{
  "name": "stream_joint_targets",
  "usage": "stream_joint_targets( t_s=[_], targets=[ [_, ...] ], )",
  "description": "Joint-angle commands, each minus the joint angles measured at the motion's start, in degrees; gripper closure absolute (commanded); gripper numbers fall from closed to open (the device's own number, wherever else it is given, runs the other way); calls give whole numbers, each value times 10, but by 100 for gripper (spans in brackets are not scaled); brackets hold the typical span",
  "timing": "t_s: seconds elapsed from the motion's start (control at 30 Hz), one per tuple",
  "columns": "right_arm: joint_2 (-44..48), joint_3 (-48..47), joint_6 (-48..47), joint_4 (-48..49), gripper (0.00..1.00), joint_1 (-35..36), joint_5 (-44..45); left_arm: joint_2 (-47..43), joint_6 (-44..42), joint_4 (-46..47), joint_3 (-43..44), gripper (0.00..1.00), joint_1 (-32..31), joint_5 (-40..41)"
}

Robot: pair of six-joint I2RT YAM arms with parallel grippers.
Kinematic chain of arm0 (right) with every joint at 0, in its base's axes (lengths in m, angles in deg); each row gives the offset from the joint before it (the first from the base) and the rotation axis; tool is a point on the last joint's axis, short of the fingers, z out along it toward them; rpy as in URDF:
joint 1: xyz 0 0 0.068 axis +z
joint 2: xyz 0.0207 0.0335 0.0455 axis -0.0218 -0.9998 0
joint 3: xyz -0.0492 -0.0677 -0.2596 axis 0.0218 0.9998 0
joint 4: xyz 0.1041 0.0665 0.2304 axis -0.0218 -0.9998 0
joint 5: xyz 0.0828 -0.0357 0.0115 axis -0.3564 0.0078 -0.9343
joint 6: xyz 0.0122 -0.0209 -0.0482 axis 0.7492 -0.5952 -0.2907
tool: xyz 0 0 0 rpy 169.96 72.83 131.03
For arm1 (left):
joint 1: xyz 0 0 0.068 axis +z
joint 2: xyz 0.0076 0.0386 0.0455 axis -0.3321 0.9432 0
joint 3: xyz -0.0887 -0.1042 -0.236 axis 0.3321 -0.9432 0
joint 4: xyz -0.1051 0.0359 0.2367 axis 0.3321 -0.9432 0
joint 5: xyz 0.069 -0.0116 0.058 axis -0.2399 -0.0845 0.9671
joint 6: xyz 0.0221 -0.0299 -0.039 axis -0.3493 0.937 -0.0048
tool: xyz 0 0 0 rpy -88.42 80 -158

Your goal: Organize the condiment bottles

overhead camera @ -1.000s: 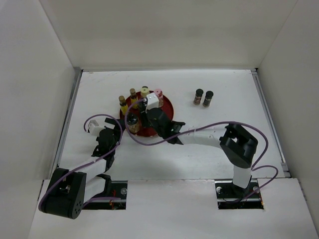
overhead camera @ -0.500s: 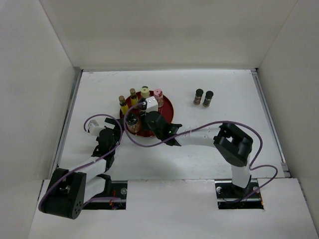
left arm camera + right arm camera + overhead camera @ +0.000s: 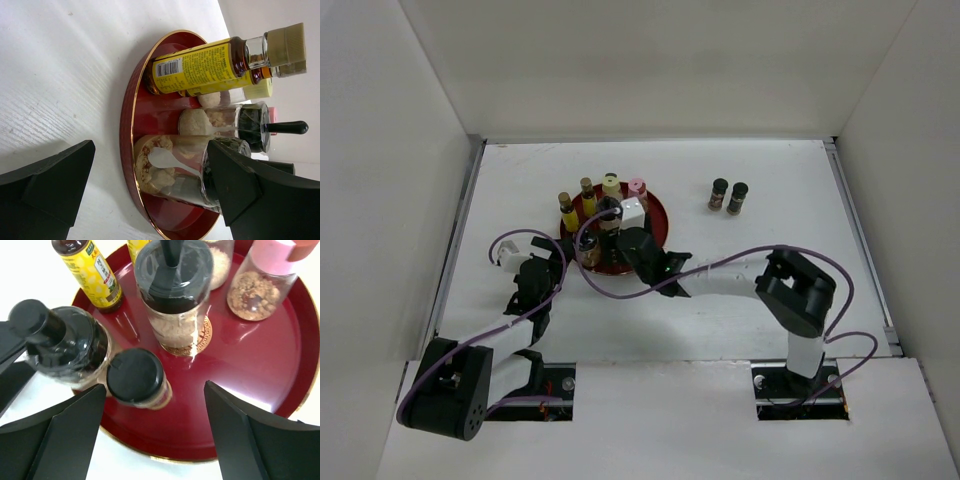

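Note:
The condiment bottles stand on a round red tray [image 3: 655, 215]: two slim yellow ones [image 3: 566, 211], a cream yellow-lidded one [image 3: 610, 185], a pink-lidded one [image 3: 638, 189] and dark-lidded jars [image 3: 609, 208]. Two dark black-capped bottles [image 3: 728, 195] stand on the table to the right. My right gripper [image 3: 155, 387] is open above the tray [image 3: 240, 355], its fingers either side of a small black-capped bottle [image 3: 135, 377] without touching it. My left gripper [image 3: 150, 150] is open at the tray's left rim [image 3: 127, 115], facing a clear jar [image 3: 170, 170] with a white spoon inside.
White walls close the table at the left, back and right. Purple cables [image 3: 720, 265] loop from both arms across the near table. In the right wrist view a large black-lidded jar [image 3: 65, 342] stands close beside the small bottle, and a jar with a black stem [image 3: 172, 285] stands behind it.
My right wrist has shifted slightly right and nearer, uncovering the dark-lidded jar in the middle of the tray. The left arm has not moved.

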Motion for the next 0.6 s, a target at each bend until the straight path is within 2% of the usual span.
stream_joint_targets(
  t_s=[0.0, 0.1, 0.17, 0.2, 0.33, 0.37, 0.4, 0.5, 0.57],
  targets=[
    [91, 16, 9, 39, 13, -7, -10, -14, -5, 29, 7, 0, -4, 1],
    [153, 61, 8, 79, 11, -33, -26, -16, -5, 29, 6, 0, -3, -1],
    [187, 90, 4, 90, 14, -66, -29, -26, -6, 25, 5, 0, -2, 1],
    [201, 100, 4, 89, 20, -89, -30, -28, -7, 22, 5, 0, -2, 4],
    [209, 113, 20, 48, 55, -195, -25, -25, -6, 15, 6, 0, -4, 5],
    [203, 108, 23, 25, 62, -221, -22, -25, -7, 15, 7, 0, -4, 4],
    [197, 102, 28, 6, 65, -242, -16, -26, -8, 15, 8, 0, -4, 7],
    [178, 84, 23, -22, 61, -290, 6, -20, -8, 15, 8, 0, -3, 8],
    [168, 77, 16, -25, 48, -315, 16, -12, -7, 20, 8, 0, -3, 5]
  ],
)
